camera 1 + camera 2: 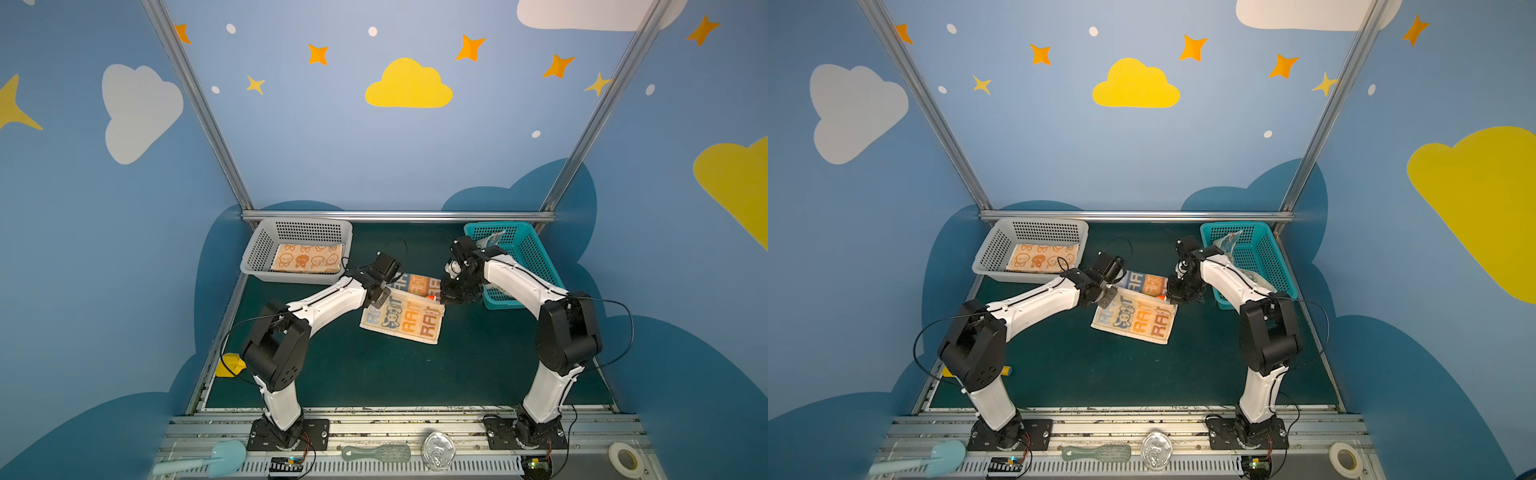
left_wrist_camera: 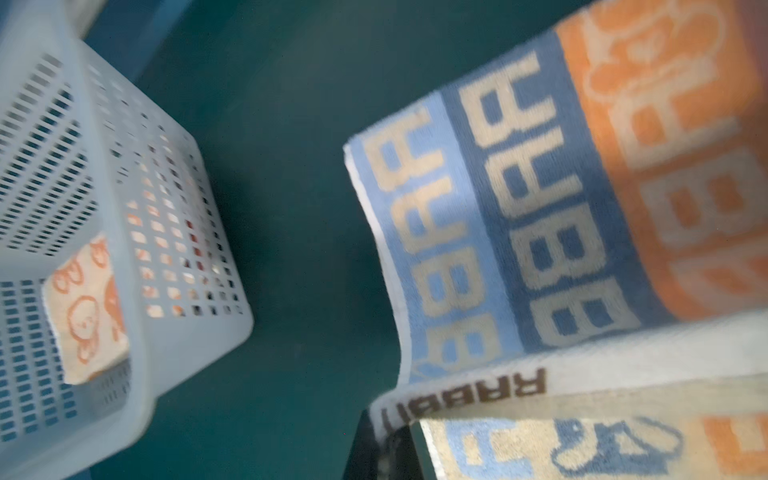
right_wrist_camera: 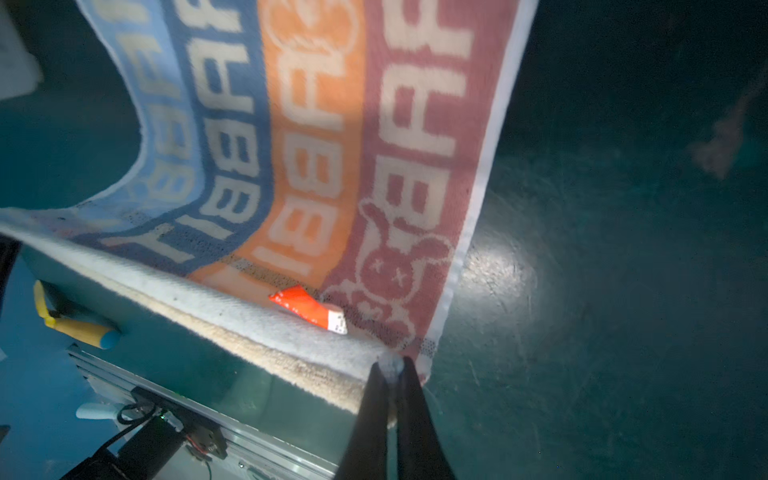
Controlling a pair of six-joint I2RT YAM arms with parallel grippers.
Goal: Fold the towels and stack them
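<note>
Orange towel (image 1: 307, 258) is stowed folded. RABBIT towel (image 1: 403, 320) is clamped mid-fold by left gripper (image 1: 379, 299) and right gripper (image 3: 392, 368); third towel (image 1: 493, 239) is pending.

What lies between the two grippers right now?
The RABBIT towel: its lifted edge runs from the left gripper to the right gripper, each shut on a corner. Both top views show it.

Dim, blurred wrist views; towel (image 2: 552, 199) out of focus.
</note>
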